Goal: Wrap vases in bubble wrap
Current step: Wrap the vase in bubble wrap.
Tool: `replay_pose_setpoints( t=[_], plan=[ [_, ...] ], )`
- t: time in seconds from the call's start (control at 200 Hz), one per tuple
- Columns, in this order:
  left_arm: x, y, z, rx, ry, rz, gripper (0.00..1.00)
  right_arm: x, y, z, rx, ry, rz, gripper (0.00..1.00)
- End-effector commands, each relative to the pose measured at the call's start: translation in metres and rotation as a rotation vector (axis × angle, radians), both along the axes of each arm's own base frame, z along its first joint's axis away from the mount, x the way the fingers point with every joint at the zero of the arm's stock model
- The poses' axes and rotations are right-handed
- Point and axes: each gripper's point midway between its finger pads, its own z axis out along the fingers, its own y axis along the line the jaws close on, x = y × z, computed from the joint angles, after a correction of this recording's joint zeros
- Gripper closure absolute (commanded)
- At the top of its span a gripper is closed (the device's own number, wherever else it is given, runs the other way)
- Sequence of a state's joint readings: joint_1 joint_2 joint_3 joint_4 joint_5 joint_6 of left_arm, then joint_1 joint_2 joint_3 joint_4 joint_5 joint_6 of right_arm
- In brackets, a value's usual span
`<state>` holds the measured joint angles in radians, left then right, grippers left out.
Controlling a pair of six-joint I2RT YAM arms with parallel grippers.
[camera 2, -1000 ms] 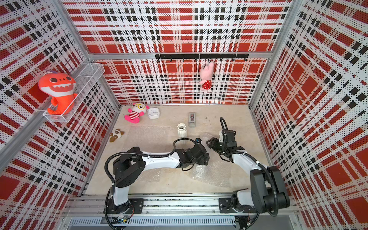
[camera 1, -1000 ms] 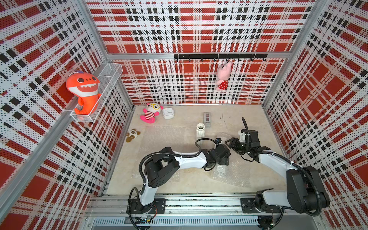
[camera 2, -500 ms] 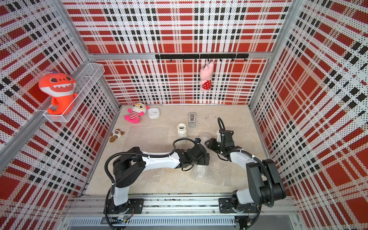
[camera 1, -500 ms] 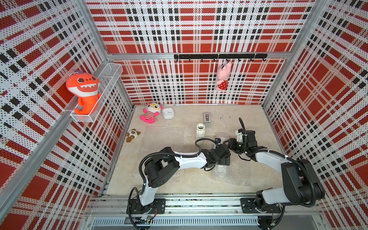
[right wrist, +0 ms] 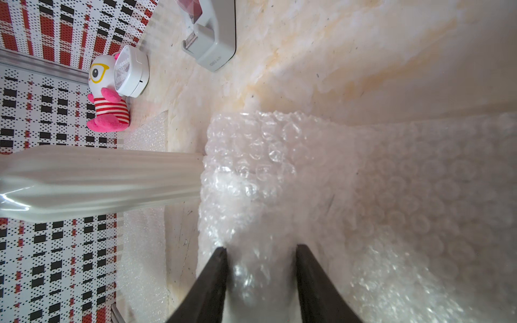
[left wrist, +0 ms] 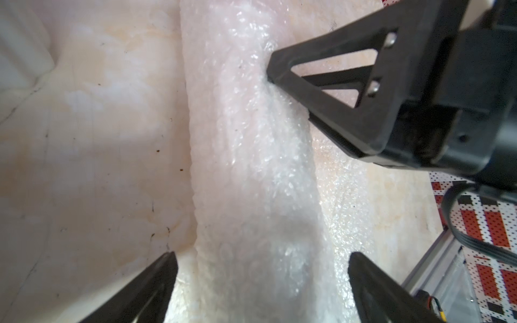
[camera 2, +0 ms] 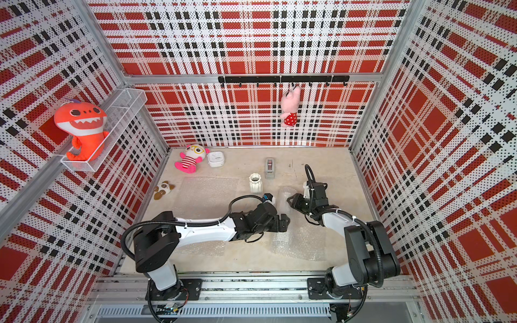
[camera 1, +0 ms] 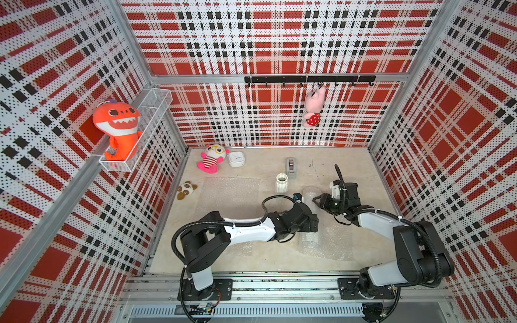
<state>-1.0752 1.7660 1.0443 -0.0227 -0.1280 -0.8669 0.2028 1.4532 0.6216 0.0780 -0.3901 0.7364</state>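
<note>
Gripping wrapped vase (camera 1: pixel 309 194), lying flat centre-right | right gripper (right wrist: pixel 260 249) pinches its far end | left gripper (left wrist: pixel 263 256) wide open astride it | likely fragile ceramic under soft, slippery wrap (left wrist: pixel 251 173): hold mid-body, gently

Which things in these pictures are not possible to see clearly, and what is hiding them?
Any vase inside the bubble wrap roll: hidden by the wrap layers in every view.
Left end effector: in both top views its tips are hidden below the left arm.
Rim of the standing vase: cut off by the picture edge in the right wrist view.
</note>
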Motion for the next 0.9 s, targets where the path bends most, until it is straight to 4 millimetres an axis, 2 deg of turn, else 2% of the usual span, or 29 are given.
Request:
replay_pose_setpoints(
  t=[0.0,0.105,0.246,0.396,0.511,0.621,0.717,0.802,0.897],
  plan=[
    [-0.001,-0.008,0.007,-0.112,0.024,-0.006,0.02,-0.017,-0.018,-0.029,-0.098,0.079,-0.046,0.57],
    [-0.004,-0.016,-0.002,-0.146,0.052,-0.029,0.02,-0.017,-0.021,-0.032,-0.100,0.085,-0.057,0.57],
    [-0.006,-0.010,-0.022,-0.085,0.069,-0.015,0.02,-0.015,-0.022,-0.027,-0.101,0.072,-0.060,0.52],
    [-0.009,0.005,-0.044,-0.015,0.092,0.012,0.00,-0.012,-0.025,-0.007,-0.124,0.033,-0.058,0.43],
    [-0.012,0.012,-0.049,0.003,0.087,0.019,0.02,-0.016,-0.032,0.013,-0.178,0.013,-0.053,0.34],
    [-0.013,0.010,-0.051,-0.002,0.085,0.009,0.04,-0.027,-0.038,0.019,-0.245,0.050,-0.059,0.24],
    [-0.015,0.007,-0.048,-0.019,0.078,0.000,0.06,-0.036,-0.024,0.027,-0.260,0.070,-0.039,0.18],
    [-0.017,0.005,-0.048,-0.022,0.073,-0.005,0.07,-0.039,-0.009,0.037,-0.256,0.049,-0.052,0.07],
    [-0.019,0.005,-0.046,-0.037,0.065,-0.009,0.07,-0.037,0.001,0.035,-0.239,0.061,-0.077,0.00]
  ],
)
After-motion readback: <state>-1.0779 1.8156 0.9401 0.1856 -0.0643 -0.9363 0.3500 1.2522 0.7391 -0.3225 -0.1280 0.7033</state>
